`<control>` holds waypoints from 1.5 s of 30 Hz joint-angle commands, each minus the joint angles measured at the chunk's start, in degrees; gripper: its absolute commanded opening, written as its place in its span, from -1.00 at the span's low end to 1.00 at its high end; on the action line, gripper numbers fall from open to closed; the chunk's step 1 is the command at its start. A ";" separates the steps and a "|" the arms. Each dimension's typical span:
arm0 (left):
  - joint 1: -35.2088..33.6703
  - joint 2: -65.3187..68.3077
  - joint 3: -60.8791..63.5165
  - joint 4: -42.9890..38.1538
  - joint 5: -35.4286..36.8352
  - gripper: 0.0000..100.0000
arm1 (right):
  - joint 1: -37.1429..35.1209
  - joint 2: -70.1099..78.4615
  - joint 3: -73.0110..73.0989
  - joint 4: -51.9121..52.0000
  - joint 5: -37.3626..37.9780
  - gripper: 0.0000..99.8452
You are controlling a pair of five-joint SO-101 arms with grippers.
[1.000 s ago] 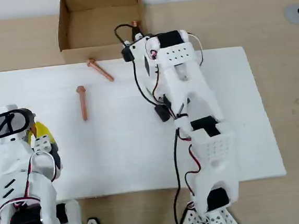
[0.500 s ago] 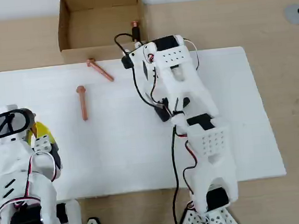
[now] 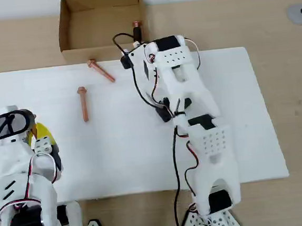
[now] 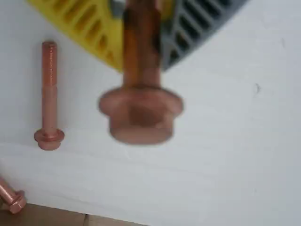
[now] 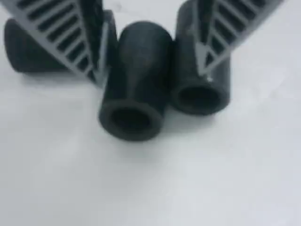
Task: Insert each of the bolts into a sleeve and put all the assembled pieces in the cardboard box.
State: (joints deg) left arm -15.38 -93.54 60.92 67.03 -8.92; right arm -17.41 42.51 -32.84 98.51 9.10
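Pinching the held bolt (image 4: 141,110) with the left gripper (image 4: 141,42): shank clamped between the yellow finger (image 4: 84,33) and the grey finger (image 4: 197,23), flanged head sticking out past the tips, over the white board (image 4: 225,155). Off the yellow finger's side, well apart from the tips, a second bolt (image 4: 48,94) flat on the board. Farther out the same way, by the board's edge, the head of a third bolt (image 4: 11,200), toward the box (image 3: 94,54) in the high view.

Spread wide at the right gripper (image 5: 153,75), down at the board near its middle. Between the two grey fingers, the middle sleeve (image 5: 134,99), on its side, open end facing the wrist camera. Touching or just beside one finger; cannot tell whether squeezed. Under or behind the other finger, a side sleeve (image 5: 200,94), right beside the middle one. Outside the first finger, apart from the pair, a far sleeve (image 5: 28,54), also on its side.

Just beyond the right arm's wrist, by the box's right wall, a copper head (image 3: 136,25); cannot tell whether inside the box.
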 commanded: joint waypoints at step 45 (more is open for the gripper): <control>-0.35 -0.04 -5.10 -1.67 0.53 -0.98 | -1.27 -6.73 -21.23 4.04 1.93 -0.98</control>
State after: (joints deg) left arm -15.38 -93.54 60.40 66.68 -8.92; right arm -15.30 44.00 -49.98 101.58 11.47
